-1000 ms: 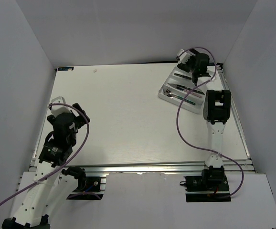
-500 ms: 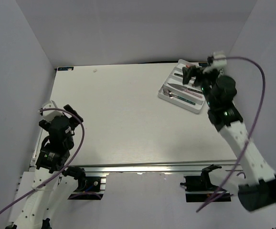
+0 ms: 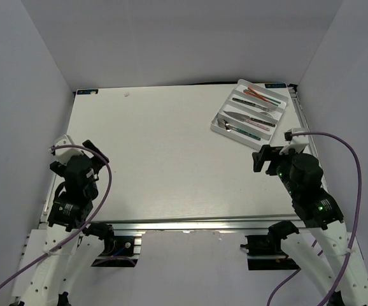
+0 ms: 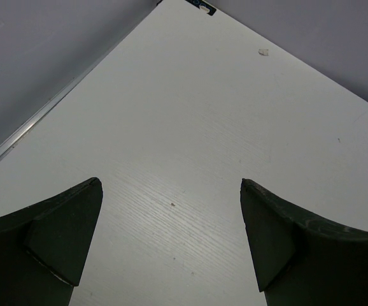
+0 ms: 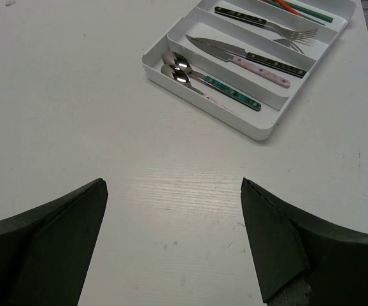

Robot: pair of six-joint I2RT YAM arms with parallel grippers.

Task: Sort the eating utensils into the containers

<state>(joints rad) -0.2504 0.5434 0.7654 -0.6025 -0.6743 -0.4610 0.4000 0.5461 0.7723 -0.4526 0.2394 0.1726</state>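
Now scan white bench [image 3: 158,153] for strays; silver utensils [image 5: 212,50] sit in white rectangular plastic cutlery tray [image 5: 260,135], two o'clock. Both your jaws wide, empty.

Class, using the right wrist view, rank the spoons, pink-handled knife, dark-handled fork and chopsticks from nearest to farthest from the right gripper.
Measured from the open right gripper:
1. The spoons, nearest slot of the tray.
2. The pink-handled knife, second slot.
3. The dark-handled fork, third slot.
4. The chopsticks, farthest slot, at the view's top edge.
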